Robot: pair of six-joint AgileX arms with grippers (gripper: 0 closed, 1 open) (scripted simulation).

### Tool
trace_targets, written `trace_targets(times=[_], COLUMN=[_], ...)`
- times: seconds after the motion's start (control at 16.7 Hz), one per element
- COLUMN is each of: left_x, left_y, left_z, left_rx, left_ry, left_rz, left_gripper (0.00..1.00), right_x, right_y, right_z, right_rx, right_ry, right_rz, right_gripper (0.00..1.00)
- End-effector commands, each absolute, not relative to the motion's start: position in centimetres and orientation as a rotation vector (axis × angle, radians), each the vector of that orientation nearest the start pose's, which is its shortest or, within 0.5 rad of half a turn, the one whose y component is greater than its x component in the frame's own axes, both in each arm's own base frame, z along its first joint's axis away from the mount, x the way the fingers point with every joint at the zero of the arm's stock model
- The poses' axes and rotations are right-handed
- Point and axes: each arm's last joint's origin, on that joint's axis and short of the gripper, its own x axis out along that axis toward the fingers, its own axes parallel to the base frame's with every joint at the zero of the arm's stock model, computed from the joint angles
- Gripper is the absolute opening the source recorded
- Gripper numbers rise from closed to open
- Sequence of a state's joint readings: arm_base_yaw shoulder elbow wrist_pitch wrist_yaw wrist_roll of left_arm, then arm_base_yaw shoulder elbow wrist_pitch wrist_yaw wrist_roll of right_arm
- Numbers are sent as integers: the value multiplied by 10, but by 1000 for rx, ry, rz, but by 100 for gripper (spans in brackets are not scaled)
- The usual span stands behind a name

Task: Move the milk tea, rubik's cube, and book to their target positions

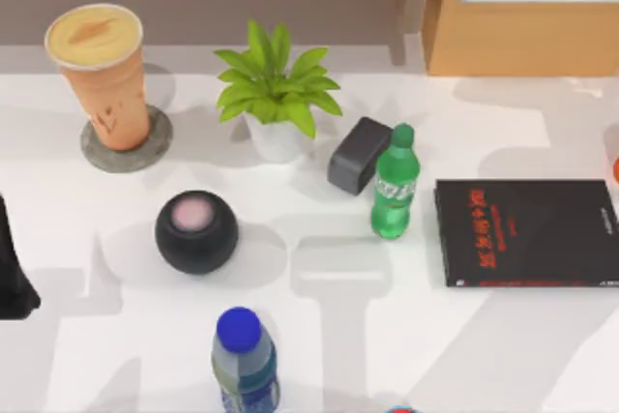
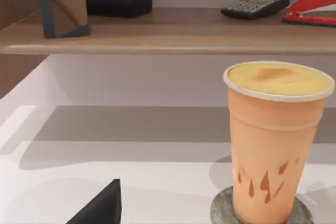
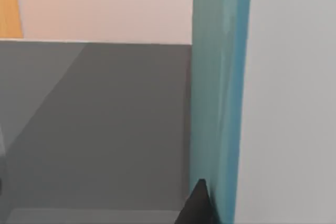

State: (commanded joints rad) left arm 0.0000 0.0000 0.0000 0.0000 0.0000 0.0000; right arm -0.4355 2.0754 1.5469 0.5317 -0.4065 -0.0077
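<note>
The tall tapered orange-brown milk tea cup with its creamy yellow top (image 1: 100,74) stands upright on a round grey stone coaster (image 1: 127,142) at the far left of the white bench (image 1: 338,336), so that item looks placed. The left tool (image 1: 12,273) sits at the bench's left edge, nearer than the cup and apart from it; whether its fingers are spread or pressed together I cannot tell. In the right wrist view a light-blue-covered book (image 3: 220,87) stands on edge, its long axis running upright, with a dark fingertip (image 3: 197,205) just beside it; I cannot tell if the right tool pinches it. The book likely falls to the right arm.
</note>
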Motion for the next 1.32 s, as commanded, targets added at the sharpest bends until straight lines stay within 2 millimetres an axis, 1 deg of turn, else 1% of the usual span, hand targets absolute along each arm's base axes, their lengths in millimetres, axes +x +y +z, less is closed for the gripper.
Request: trace_targets(times=[0.12, 0.18, 0.24, 0.36, 0.48, 0.6, 0.72, 0.78, 0.84, 0.9, 1.02, 1.14, 1.2, 1.32], left_x=[106, 106, 106, 106, 106, 106, 106, 106, 106, 106, 106, 106, 106, 106], left_y=[-1, -1, -1, -1, -1, -1, -1, -1, -1, -1, -1, -1, -1, -1], left_z=[160, 160, 160, 160, 160, 160, 160, 160, 160, 160, 160, 160, 160, 160], left_rx=[0, 0, 0, 0, 0, 0, 0, 0, 0, 0, 0, 0, 0, 0], left_ry=[0, 0, 0, 0, 0, 0, 0, 0, 0, 0, 0, 0, 0, 0], left_rz=[0, 0, 0, 0, 0, 0, 0, 0, 0, 0, 0, 0, 0, 0], left_gripper=[100, 100, 100, 100, 100, 100, 100, 100, 100, 100, 100, 100, 100, 100], right_x=[448, 443, 438, 426, 410, 390, 368, 357, 346, 336, 319, 305, 298, 284], right_y=[-190, -188, -184, -168, -140, -103, -60, -39, -17, 3, 40, 71, 84, 105], right_z=[267, 276, 288, 322, 360, 394, 416, 421, 421, 417, 397, 363, 340, 288], right_rx=[-8, 4, 18, 59, 130, 244, 406, 503, 608, 719, 946, 1160, 1255, 1412], right_ry=[-7, -22, -48, -128, -235, -343, -425, -448, -457, -450, -391, -284, -217, -70], right_rz=[-23, -39, -56, -87, -96, -71, -13, 25, 67, 107, 171, 193, 182, 114], right_gripper=[0, 0, 0, 0, 0, 0, 0, 0, 0, 0, 0, 0, 0, 0])
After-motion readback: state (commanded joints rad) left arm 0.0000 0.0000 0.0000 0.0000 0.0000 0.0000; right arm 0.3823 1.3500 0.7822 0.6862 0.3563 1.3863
